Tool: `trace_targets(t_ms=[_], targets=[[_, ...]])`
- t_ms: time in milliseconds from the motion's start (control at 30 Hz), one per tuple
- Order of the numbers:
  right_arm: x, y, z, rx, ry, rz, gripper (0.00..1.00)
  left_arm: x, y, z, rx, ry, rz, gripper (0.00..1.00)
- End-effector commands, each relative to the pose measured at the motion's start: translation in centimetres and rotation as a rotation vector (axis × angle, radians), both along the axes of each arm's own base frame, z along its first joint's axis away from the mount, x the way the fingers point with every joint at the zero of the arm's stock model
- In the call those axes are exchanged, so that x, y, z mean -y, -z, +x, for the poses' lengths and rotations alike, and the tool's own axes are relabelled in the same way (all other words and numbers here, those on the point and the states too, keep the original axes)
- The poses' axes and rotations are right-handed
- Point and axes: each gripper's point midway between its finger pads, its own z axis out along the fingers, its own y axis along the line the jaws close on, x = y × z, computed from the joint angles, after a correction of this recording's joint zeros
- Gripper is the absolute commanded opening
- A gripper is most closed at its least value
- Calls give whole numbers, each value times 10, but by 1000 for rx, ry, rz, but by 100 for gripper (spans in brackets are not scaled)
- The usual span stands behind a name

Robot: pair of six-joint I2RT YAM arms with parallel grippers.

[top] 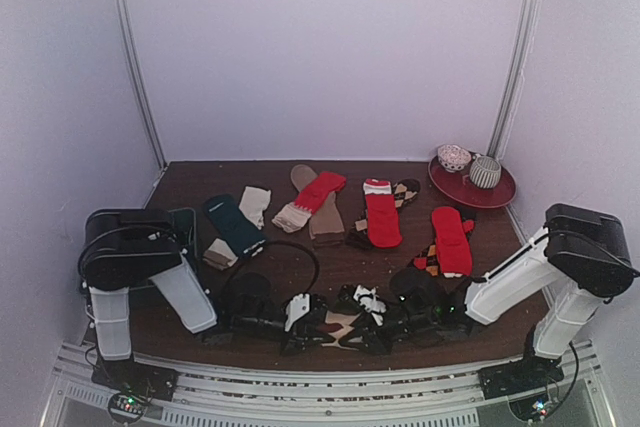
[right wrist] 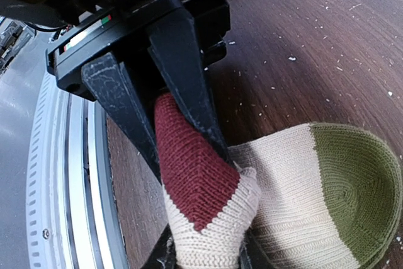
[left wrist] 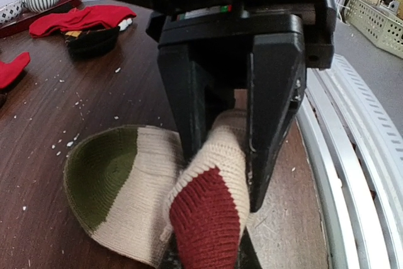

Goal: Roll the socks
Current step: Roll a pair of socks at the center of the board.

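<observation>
A cream sock [left wrist: 132, 200] with a maroon heel [left wrist: 208, 218] and an olive toe [left wrist: 101, 171] lies at the table's front edge. In the top view it shows between both grippers [top: 340, 327]. My left gripper [left wrist: 227, 155] is shut on the maroon heel; it also shows in the top view [top: 300, 319]. My right gripper [right wrist: 192, 171] is shut on the cream part by the heel of the same sock, whose olive toe [right wrist: 356, 181] lies flat; this gripper also shows in the top view [top: 388, 319]. Each gripper's fingertips are hidden by the sock.
Loose socks lie mid-table: dark teal [top: 234, 224], cream [top: 255, 205], tan [top: 322, 215], red [top: 381, 215] and another red [top: 452, 240]. A red plate [top: 500, 192] at back right holds two rolled socks [top: 485, 171]. A metal rail [left wrist: 352, 174] runs along the near edge.
</observation>
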Motion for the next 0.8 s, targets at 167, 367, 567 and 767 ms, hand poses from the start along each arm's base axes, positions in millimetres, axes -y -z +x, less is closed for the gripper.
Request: trace_targets(t_ms=[167, 367, 567, 767], targets=[[34, 25, 10, 64, 69, -260, 35, -46, 84, -24, -375, -119, 441, 0], [39, -33, 42, 399, 163, -213, 48, -61, 101, -38, -499, -138, 548, 0], [27, -52, 24, 657, 49, -185, 58, -72, 115, -46, -559, -148, 627, 0], [16, -20, 12, 629, -60, -280, 58, -74, 117, -52, -584, -127, 655, 0]])
